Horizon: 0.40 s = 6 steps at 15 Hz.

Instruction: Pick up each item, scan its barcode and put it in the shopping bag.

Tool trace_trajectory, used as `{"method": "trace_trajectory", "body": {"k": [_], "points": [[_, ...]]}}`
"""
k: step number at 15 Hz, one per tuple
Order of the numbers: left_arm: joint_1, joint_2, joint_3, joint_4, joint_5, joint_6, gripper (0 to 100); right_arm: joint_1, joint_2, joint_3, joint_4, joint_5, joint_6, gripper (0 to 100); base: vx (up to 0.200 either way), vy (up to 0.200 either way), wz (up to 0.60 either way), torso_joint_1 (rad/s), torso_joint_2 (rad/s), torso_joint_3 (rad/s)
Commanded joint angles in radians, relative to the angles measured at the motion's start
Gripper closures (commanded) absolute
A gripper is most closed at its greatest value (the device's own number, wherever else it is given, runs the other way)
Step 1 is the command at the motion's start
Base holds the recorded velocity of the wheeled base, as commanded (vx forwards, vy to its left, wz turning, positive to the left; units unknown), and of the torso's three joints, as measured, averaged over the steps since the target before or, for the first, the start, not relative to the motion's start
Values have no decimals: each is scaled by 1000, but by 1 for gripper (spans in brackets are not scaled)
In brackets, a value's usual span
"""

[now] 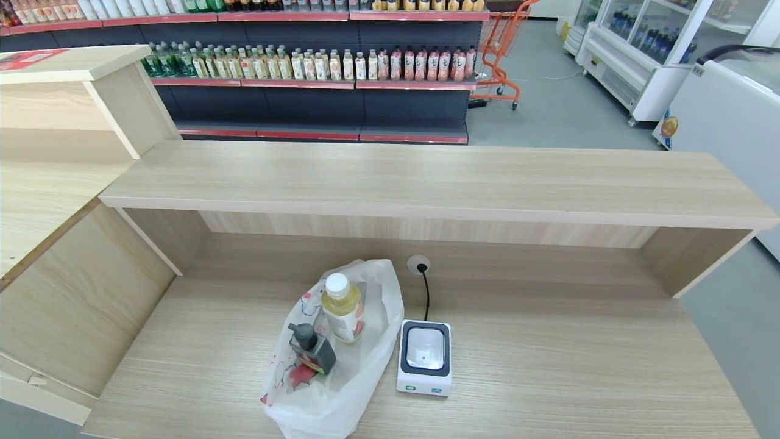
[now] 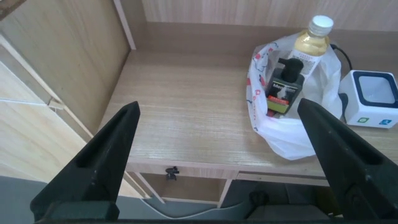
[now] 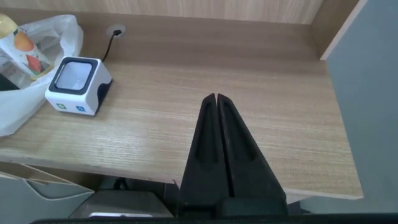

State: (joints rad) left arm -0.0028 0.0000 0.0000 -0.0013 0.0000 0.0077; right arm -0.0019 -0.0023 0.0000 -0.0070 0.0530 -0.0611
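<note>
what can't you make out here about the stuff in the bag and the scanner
- Head view: the lower ends of the juice bottle and the dark pump bottle sit behind the plastic of the bag. Their labels are too small to find a barcode.
- Right wrist view: the juice bottle is cut off by the picture's edge.
- Head view: the cable of the scanner vanishes into a hole in the counter.

Tabletop (image 1: pixel 548 366): pale wood grain, matt, finely streaked. Shopping bag (image 1: pixel 373 341): thin translucent white plastic, crinkled, faint sheen. Drink bottle (image 1: pixel 342 308): clear glossy plastic, smooth white cap. Pump bottle (image 1: pixel 314 350): dark plastic. Scanner (image 1: pixel 425 360): smooth white plastic shell, glossy window. Left gripper (image 2: pixel 217 107), right gripper (image 3: pixel 216 96): matt black.
</note>
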Motion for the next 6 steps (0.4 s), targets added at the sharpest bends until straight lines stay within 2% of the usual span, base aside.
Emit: {"method": "trace_trajectory", "body": {"k": [1, 6], "points": [[0, 2, 0, 0, 0, 0, 0, 0, 2, 0, -1, 1, 0, 100, 0, 0, 0, 0, 0, 0], [1, 2, 0, 0, 0, 0, 0, 0, 2, 0, 1, 1, 0, 100, 0, 0, 0, 0, 0, 0]]}}
